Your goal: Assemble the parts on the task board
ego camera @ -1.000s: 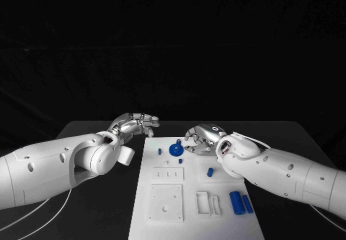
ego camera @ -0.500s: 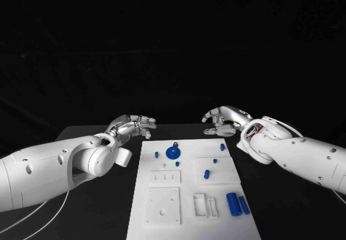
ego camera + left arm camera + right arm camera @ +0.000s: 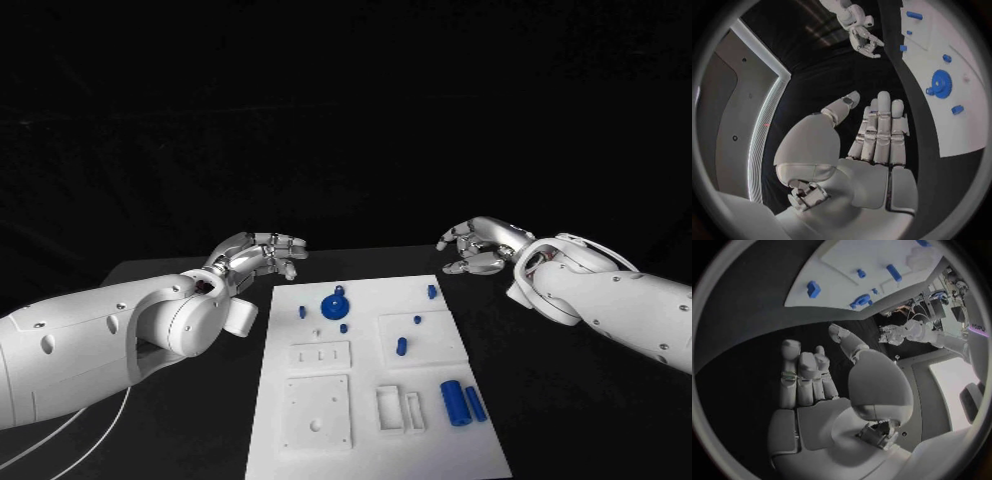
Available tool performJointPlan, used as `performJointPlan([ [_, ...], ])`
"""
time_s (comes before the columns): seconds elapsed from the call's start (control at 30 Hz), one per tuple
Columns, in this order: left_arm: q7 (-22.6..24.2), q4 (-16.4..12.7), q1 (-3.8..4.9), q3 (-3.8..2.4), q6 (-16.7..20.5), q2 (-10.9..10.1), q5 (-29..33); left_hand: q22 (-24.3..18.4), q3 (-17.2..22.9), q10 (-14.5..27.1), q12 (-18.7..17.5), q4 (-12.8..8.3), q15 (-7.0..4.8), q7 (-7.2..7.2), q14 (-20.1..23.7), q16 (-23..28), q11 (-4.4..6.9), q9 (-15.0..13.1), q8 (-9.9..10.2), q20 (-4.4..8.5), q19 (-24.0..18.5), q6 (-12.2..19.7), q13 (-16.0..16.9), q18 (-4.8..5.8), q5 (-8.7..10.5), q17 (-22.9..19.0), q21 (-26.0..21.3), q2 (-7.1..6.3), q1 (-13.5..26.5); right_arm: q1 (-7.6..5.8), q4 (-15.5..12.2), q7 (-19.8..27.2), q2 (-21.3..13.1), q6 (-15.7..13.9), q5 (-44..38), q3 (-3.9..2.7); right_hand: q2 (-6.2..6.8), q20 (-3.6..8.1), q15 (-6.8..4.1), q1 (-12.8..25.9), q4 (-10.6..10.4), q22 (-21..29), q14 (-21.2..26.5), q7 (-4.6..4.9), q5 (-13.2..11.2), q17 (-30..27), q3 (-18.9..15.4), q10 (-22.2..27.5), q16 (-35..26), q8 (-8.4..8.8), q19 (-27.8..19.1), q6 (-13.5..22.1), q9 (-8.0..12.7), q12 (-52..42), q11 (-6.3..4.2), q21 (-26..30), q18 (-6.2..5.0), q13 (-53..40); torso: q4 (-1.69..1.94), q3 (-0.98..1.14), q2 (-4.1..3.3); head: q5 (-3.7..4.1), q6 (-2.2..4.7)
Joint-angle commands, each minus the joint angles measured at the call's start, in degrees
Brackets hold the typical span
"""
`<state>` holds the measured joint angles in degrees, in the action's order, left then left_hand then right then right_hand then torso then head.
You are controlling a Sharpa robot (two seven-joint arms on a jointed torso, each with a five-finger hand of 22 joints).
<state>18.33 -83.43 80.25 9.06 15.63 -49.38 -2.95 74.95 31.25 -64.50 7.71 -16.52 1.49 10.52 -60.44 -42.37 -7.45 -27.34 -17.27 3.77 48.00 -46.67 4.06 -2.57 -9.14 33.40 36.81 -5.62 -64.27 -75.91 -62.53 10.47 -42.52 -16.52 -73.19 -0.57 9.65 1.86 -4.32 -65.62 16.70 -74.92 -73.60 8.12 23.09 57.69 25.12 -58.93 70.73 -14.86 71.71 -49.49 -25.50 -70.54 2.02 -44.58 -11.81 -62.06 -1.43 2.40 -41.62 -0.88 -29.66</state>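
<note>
Both hands hover empty off the board (image 3: 361, 400): left hand (image 3: 264, 254) left of its top corner, right hand (image 3: 483, 246) upper right, fingers loosely apart. Blue gear (image 3: 336, 304) sits near the board's top.

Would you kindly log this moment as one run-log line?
left hand: open, off board | right hand: open, off board | task board: blue gear untouched
</note>
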Motion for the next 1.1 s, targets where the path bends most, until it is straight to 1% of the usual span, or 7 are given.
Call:
performJointPlan([
  [0.03, 0.6, -0.1, -0.07, -0.03, -1.2, 0.0, -0.1, 0.7, 0.1, 0.0, -0.2, 0.2, 0.04, 0.04, 0.3, -0.4, -0.23, -0.1, 0.3, 0.39, -0.2, 0.3, 0.0, -1.11, 0.25, -0.1, 0.4, -0.06, 0.6, 0.79, 1.2, 1.1, 0.1, 2.7, -2.4, 0.05, 0.01, -0.17, 0.05, -0.8, 0.1, -1.0, 0.3, 0.49, 0.8, 0.1, -0.2, 0.4, -0.3, 0.00, -0.3, -0.2, 0.1, 0.3, 0.07, 0.2, -3.19, 0.1, -0.02, 0.08, -0.01, 0.47, -0.05],
  [0.07, 0.6, -0.1, -0.09, -0.03, -1.2, 0.0, -0.1, 0.7, 0.1, 0.0, -0.2, 0.2, 0.04, 0.04, 0.3, -0.4, -0.23, -0.1, 0.3, 0.39, -0.2, 0.3, 0.0, -1.11, 0.25, -0.1, 0.4, -0.06, 0.6, 1.04, 1.5, 1.1, 0.2, 2.9, -2.4, 0.05, 0.13, -0.20, 0.09, -0.9, 0.1, -1.0, 0.4, 0.54, 0.9, 0.1, -0.2, 0.5, -0.3, 0.11, -0.3, 0.0, 0.2, 0.3, 0.11, 0.3, -3.19, 0.1, -0.04, 0.13, -0.02, 0.52, -0.05],
  [0.27, 0.6, 0.0, -0.18, -0.03, -1.2, 0.0, -0.1, 0.7, 0.1, 0.0, -0.2, 0.2, 0.04, 0.04, 0.3, -0.4, -0.23, -0.1, 0.3, 0.38, -0.2, 0.3, 0.0, -1.11, 0.27, -0.1, 0.4, -0.07, 0.6, 2.15, 3.2, 1.1, 1.2, 3.6, -1.7, 0.12, 0.60, -0.49, 0.59, -1.1, 0.1, -1.0, 0.8, 1.08, 0.3, 0.1, -0.8, 1.2, -0.6, 0.95, -0.8, 1.4, 0.6, 0.5, 0.63, 0.5, -3.19, 0.2, 0.15, -0.16, -0.04, 0.75, -0.20],
  [0.47, 0.6, 0.2, -0.21, -0.03, -1.3, 0.0, -0.1, 0.7, 0.1, 0.0, -0.2, 0.2, 0.04, 0.04, 0.3, -0.4, -0.23, -0.1, 0.3, 0.38, -0.2, 0.4, 0.0, -1.11, 0.28, -0.1, 0.4, -0.08, 0.6, 2.85, 4.9, 1.2, 2.6, 4.7, -1.7, 0.20, 0.56, -0.57, 1.01, -1.3, 0.0, -1.0, 0.9, 1.52, 0.8, 0.2, -1.0, 1.7, -0.6, 1.54, -1.1, 2.5, 1.0, 0.5, 1.07, 0.6, -3.19, 0.2, 0.14, -0.16, -0.12, 0.63, -0.29],
  [0.57, 0.5, 0.1, -0.22, -0.03, -1.1, -0.1, -0.1, 0.7, 0.1, 0.0, -0.2, 0.2, 0.05, 0.04, 0.3, -0.4, -0.23, -0.1, 0.3, 0.38, -0.2, 0.4, 0.0, -1.11, 0.28, -0.1, 0.4, -0.07, 0.6, 3.44, 5.5, 1.3, 3.1, 4.6, -2.2, 0.23, 0.53, -0.64, 1.14, -1.4, 0.1, -1.0, 1.0, 1.64, 1.4, 0.2, -1.0, 1.9, -0.7, 1.62, -1.2, 2.7, 1.0, 0.4, 1.19, 0.7, -3.19, 0.2, 0.31, -0.28, -0.09, 0.71, -0.50],
  [0.83, 0.4, 0.2, -0.22, -0.03, -1.2, -0.1, -0.1, 0.7, 0.1, 0.0, -0.2, 0.2, 0.05, 0.05, 0.3, -0.4, -0.24, -0.1, 0.4, 0.38, -0.2, 0.4, 0.0, -1.12, 0.28, -0.1, 0.4, -0.07, 0.5, 4.02, 6.4, 1.3, 3.6, 5.0, -2.9, 0.27, 0.65, -0.78, 1.28, -1.6, 0.0, -1.1, 1.3, 1.77, 4.2, 0.3, -0.6, 2.4, -0.7, 1.64, -1.5, 2.8, 1.1, 0.3, 1.33, 0.7, -3.19, 0.2, 0.35, -0.26, -0.11, 0.77, -0.80],
  [1.1, 0.5, 0.2, -0.22, -0.03, -1.2, 0.0, -0.2, 0.7, 0.1, 0.0, -0.2, 0.2, 0.05, 0.05, 0.3, -0.4, -0.24, -0.1, 0.4, 0.38, -0.2, 0.4, 0.0, -1.12, 0.28, -0.1, 0.4, -0.05, 0.5, 4.27, 7.4, 1.4, 4.4, 4.0, -2.7, 0.27, 0.49, -0.80, 1.33, -1.0, 0.0, -1.1, 1.2, 1.82, 2.3, 0.4, -1.0, 2.5, -0.7, 1.59, -1.4, 2.9, 1.2, 0.0, 1.37, 0.6, -3.19, 0.2, 0.31, -0.25, -0.21, 0.81, -1.01],
])
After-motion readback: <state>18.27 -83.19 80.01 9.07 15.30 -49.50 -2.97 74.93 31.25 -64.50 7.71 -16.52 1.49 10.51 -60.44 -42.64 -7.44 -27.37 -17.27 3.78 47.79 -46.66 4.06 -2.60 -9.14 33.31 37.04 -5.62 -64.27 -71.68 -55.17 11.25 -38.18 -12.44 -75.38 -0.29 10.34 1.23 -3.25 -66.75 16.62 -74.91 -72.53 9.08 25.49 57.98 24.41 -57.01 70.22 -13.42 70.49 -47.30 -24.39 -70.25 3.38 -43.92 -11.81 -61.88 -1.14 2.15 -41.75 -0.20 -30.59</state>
